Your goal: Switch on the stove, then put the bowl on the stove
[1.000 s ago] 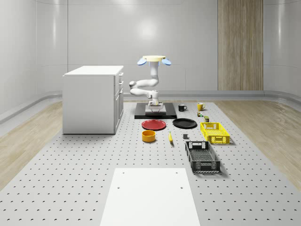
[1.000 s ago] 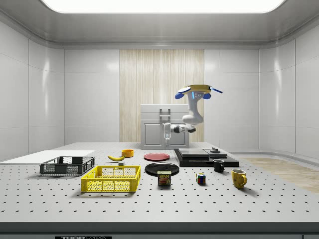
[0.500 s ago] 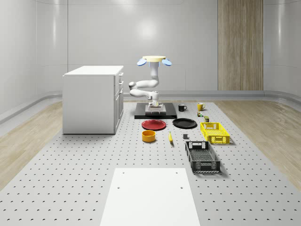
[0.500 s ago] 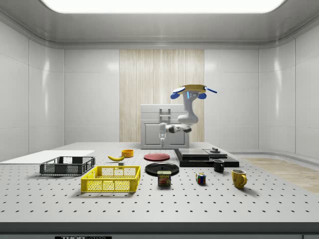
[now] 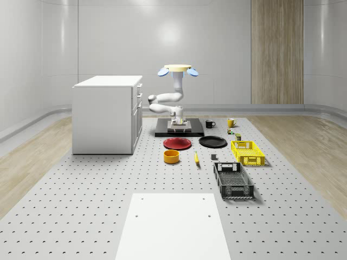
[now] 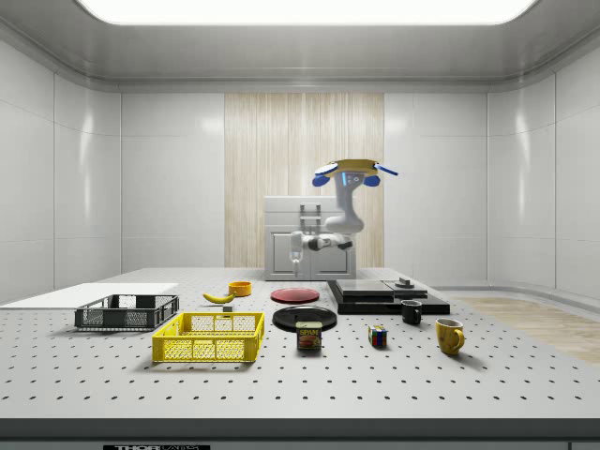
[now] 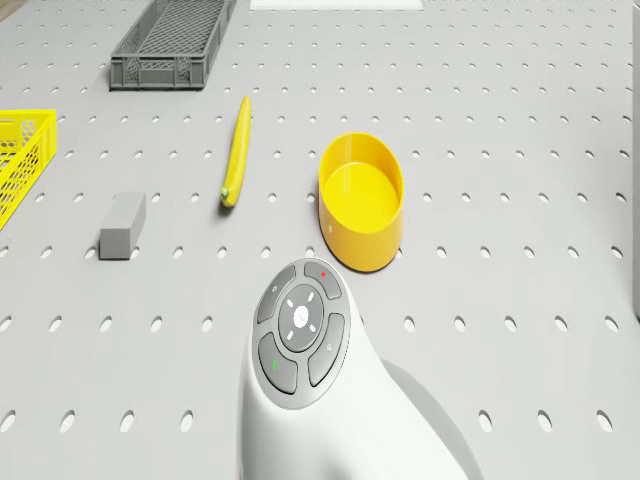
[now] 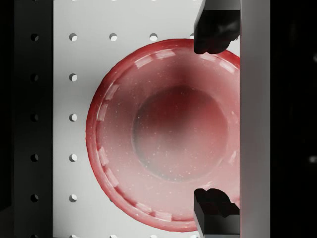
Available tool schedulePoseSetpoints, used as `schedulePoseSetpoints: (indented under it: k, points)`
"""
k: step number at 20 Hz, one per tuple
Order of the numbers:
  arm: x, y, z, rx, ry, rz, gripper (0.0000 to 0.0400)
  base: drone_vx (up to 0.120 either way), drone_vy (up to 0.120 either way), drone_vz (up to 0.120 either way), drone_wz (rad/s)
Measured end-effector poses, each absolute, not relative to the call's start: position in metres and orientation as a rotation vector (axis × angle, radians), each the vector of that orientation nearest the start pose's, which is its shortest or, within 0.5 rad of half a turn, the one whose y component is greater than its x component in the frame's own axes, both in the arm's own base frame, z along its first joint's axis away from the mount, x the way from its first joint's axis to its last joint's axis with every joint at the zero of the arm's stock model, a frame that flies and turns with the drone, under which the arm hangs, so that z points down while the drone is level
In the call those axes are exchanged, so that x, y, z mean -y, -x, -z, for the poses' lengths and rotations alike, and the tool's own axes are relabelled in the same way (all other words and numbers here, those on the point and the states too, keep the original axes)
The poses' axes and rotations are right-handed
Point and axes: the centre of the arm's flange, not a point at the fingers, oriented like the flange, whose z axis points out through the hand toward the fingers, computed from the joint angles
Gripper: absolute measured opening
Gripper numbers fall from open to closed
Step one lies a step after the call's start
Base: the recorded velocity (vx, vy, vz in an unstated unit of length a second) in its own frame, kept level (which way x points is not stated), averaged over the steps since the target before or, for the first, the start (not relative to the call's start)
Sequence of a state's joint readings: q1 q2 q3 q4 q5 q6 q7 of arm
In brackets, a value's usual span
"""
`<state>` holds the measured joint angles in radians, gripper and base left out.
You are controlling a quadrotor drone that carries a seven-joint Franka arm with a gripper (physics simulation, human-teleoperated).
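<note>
The yellow bowl (image 5: 172, 156) sits upright on the grey perforated table (image 5: 81, 189), a plain shallow round bowl with nothing in it, well apart from the black stove (image 5: 162, 131) that lies farther back on the same table; in the drone view the bowl (image 7: 362, 212) stands just beside a banana (image 7: 236, 152) and near a small grey block (image 7: 123, 226). Between bowl and stove lies a red plate (image 5: 177, 143), with a black plate (image 5: 212, 142) beside it on the whole-scene view's right. Farther to that side stand a yellow crate (image 5: 248, 153) and a dark grey crate (image 5: 232, 180), and behind them a black mug (image 5: 209, 123), a yellow mug (image 5: 231, 122), a can (image 6: 308, 336) and a coloured cube (image 6: 377, 337). A white cabinet (image 5: 105, 114) with drawers stands at the whole-scene view's left, and a white sheet (image 5: 172, 225) lies flat on the near part of the table. The room has pale panelled walls, one wooden panel and a wood floor around the table. The drone (image 5: 177, 69) hovers in the air above the stove's front edge, its arm folded downward. The gripper (image 6: 296, 257) hangs over the red plate (image 8: 163, 131), well above it, with its dark fingertips (image 8: 216, 29) spread wide and holding nothing.
</note>
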<state>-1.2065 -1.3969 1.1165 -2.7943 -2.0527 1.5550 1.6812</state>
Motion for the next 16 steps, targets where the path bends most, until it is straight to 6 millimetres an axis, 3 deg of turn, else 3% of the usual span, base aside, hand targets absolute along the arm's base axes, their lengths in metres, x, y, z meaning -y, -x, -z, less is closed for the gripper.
schedulePoseSetpoints:
  k: [16]
  points:
    - [0.0120,-0.3128,-0.5628,0.002,0.000,-0.786,0.0400,0.120,0.000,0.000,0.000]
